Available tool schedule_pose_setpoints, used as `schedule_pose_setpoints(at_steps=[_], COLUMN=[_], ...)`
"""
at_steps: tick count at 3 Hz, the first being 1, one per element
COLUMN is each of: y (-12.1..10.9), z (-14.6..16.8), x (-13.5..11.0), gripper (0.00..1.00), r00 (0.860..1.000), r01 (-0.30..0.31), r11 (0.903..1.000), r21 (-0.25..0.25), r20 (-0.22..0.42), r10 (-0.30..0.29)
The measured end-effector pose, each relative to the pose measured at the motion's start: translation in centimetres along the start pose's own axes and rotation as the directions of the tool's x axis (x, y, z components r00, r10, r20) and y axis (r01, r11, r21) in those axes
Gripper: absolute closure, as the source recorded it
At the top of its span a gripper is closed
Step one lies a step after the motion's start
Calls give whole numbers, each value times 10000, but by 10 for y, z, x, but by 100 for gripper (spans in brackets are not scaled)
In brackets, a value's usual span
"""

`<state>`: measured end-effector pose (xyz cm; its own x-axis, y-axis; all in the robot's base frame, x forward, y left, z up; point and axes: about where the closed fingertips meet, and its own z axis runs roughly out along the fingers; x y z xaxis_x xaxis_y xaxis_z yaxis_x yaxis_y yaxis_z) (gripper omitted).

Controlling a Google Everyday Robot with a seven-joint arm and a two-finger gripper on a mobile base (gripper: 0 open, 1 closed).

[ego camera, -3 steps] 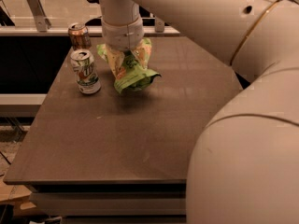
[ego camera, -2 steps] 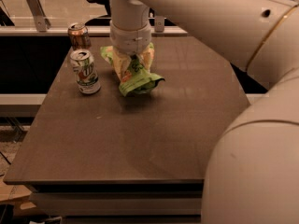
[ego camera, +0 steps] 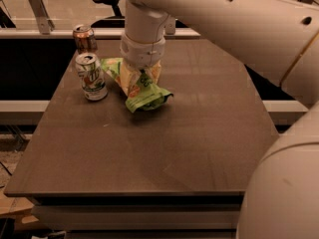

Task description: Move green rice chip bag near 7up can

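The green rice chip bag (ego camera: 147, 96) lies crumpled on the dark table (ego camera: 189, 143) at the back left, light green with orange chip pictures. The 7up can (ego camera: 91, 77) stands upright just left of it, a small gap between them. My gripper (ego camera: 141, 77) comes straight down onto the top of the bag, under the white wrist. The wrist hides the upper part of the bag.
A copper-brown can (ego camera: 84, 38) stands behind the 7up can near the table's back edge. My large white arm fills the right side and top of the view. A chair (ego camera: 110, 1) and a rail are behind the table.
The arm and wrist have shifted slightly to the right over the bag. The bag has moved slightly toward the front, and both cans stay in about the same places.
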<state>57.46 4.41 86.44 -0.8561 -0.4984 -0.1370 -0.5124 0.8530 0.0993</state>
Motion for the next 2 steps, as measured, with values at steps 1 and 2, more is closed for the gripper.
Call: schedule_pose_setpoints(at_steps=[1, 2], y=[0, 1], z=[0, 0], x=[-1, -1], gripper=[59, 35], r00=[10000, 10000], r01=[4, 16], r11=[10000, 10000], r21=[7, 3], r20=[33, 65], r10=[-4, -16])
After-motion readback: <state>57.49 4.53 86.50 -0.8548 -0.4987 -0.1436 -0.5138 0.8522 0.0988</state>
